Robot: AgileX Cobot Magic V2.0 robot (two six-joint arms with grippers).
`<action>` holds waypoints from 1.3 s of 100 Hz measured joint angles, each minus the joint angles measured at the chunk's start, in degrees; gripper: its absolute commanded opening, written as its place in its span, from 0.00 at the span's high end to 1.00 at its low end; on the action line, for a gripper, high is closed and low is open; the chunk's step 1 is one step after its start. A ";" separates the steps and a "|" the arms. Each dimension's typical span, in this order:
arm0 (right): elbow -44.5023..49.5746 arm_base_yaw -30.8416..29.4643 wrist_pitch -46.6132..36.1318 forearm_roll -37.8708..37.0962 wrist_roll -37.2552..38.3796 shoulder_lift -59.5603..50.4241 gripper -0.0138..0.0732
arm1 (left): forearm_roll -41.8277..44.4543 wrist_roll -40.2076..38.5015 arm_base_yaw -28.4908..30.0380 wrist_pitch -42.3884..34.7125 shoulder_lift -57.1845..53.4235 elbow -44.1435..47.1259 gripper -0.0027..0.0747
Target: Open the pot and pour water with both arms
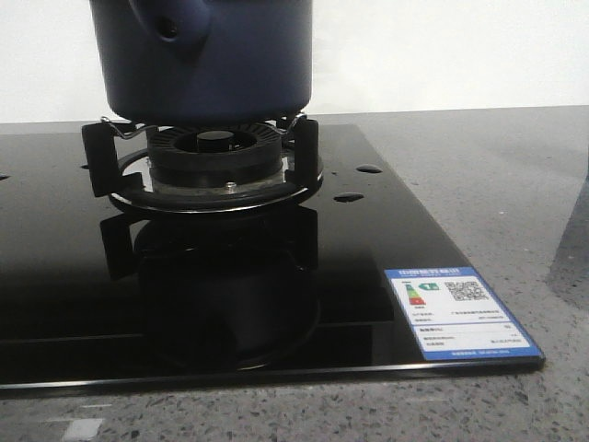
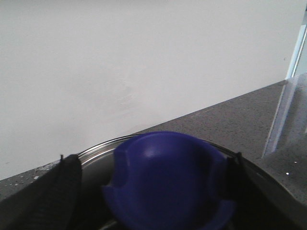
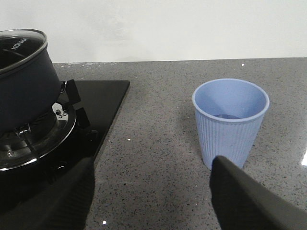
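Front view: the pot [image 1: 210,57] sits on the burner support [image 1: 207,157] of a black glass cooktop [image 1: 386,239], its handle lug [image 1: 170,26] with the small hole facing the camera; a blue-bordered label [image 1: 460,313] is stuck at the cooktop's near right corner, and grey speckled counter [image 1: 497,166] surrounds the glass. Neither gripper appears in this view. Left wrist view: the left gripper [image 2: 148,191] straddles a rounded navy-blue knob [image 2: 168,182] — one dark finger [image 2: 60,191] on each side of it, the knob filling most of the gap between them; actual contact of the pads with the knob cannot be told from here. Behind the knob runs the metal rim of the lid [image 2: 96,151], with counter and a pale wall beyond. Right wrist view: the right gripper [image 3: 153,191] is spread wide and holds nothing, one finger [image 3: 244,196] hovering over bare counter, the other over the cooktop's edge. The pale blue ribbed cup [image 3: 230,122] stands upright just ahead of one finger, a little dark content visible at its bottom. The pot lies off to the other side of this gripper, well apart from the cup — still lidded, with white lettering on the glass, resting on its burner.
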 measured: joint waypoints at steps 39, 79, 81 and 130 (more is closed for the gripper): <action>0.00 0.00 0.00 0.00 0.00 0.00 0.31 | 0.42 0.00 0.41 -0.01 0.20 0.00 0.45; 0.00 0.00 0.00 -1.06 0.00 0.00 0.31 | 0.32 0.00 0.41 1.56 -2.85 0.00 0.45; 0.00 0.00 -0.13 -1.24 0.00 0.00 0.31 | 0.32 0.00 0.41 1.56 -3.23 0.00 0.45; 9.69 0.00 -12.99 -7.00 0.00 0.21 0.31 | 0.32 0.00 7.39 4.24 -13.97 0.00 0.45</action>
